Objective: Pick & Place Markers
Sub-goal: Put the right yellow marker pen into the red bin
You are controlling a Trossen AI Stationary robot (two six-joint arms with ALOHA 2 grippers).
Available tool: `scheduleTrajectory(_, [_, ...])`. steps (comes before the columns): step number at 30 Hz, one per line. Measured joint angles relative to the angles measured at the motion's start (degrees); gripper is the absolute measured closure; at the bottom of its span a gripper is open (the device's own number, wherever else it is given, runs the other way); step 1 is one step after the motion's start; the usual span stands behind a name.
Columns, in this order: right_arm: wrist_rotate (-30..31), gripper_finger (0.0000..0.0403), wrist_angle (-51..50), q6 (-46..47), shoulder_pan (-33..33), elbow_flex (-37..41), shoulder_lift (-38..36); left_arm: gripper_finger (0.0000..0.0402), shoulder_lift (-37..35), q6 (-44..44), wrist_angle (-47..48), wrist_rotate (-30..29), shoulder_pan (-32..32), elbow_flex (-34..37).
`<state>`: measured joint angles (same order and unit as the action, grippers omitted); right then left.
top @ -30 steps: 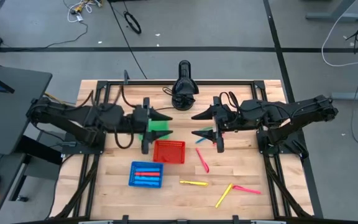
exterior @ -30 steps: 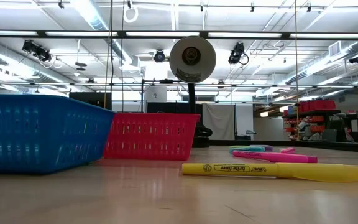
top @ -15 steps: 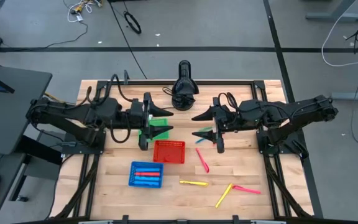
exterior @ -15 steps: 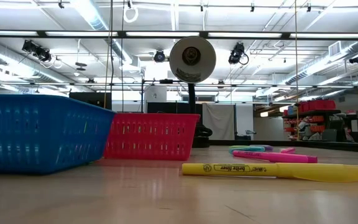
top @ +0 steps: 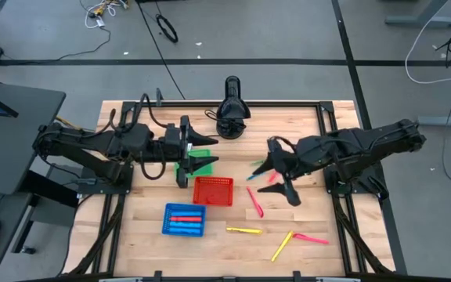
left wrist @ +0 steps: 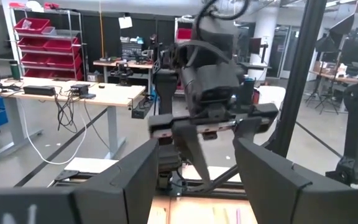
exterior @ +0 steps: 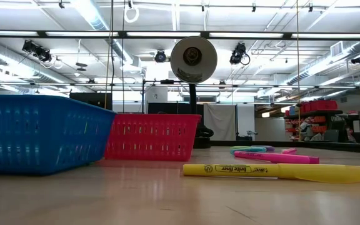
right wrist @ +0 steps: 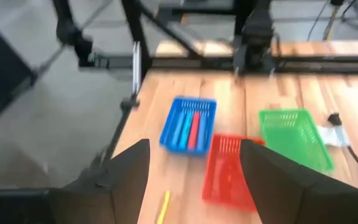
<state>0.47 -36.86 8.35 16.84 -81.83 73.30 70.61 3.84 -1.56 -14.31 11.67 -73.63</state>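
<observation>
Several markers lie loose on the wooden table, right of centre: a pink one (top: 254, 201), a yellow one (top: 243, 230), another yellow (top: 281, 245) and a pink one (top: 310, 238). A yellow marker (exterior: 272, 171) and a pink marker (exterior: 275, 157) show in the low view. More markers lie in the blue basket (top: 184, 220). My right gripper (top: 274, 185) hangs open over the markers near the table's middle, touching nothing. My left gripper (top: 208, 151) is open above the green basket (top: 196, 166).
The red basket (top: 213, 190) sits between the green and blue baskets. A black lamp-like stand (top: 232, 110) is at the far edge. In the right wrist view the blue basket (right wrist: 189, 123), red basket (right wrist: 230, 171) and green basket (right wrist: 291, 137) lie ahead.
My right gripper has swung toward the table's near edge and tipped downward, turning so that its open fingers now slant over the loose markers. My left gripper has shifted slightly toward the far edge. No marker or basket has moved.
</observation>
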Motion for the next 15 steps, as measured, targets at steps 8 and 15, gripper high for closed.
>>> scheduleTrajectory(8, [0.12, 0.0151, -13.6, -0.98, 3.26, -5.63, 0.04, 0.0182, 0.02, -0.02, -0.08, -0.01, 0.01, 0.0])
scheduleTrajectory(15, [0.44, 0.0151, -23.0, -0.9, 7.24, -10.33, 2.65, 0.0182, 0.02, 0.0, -0.35, -0.04, 0.01, 0.0])
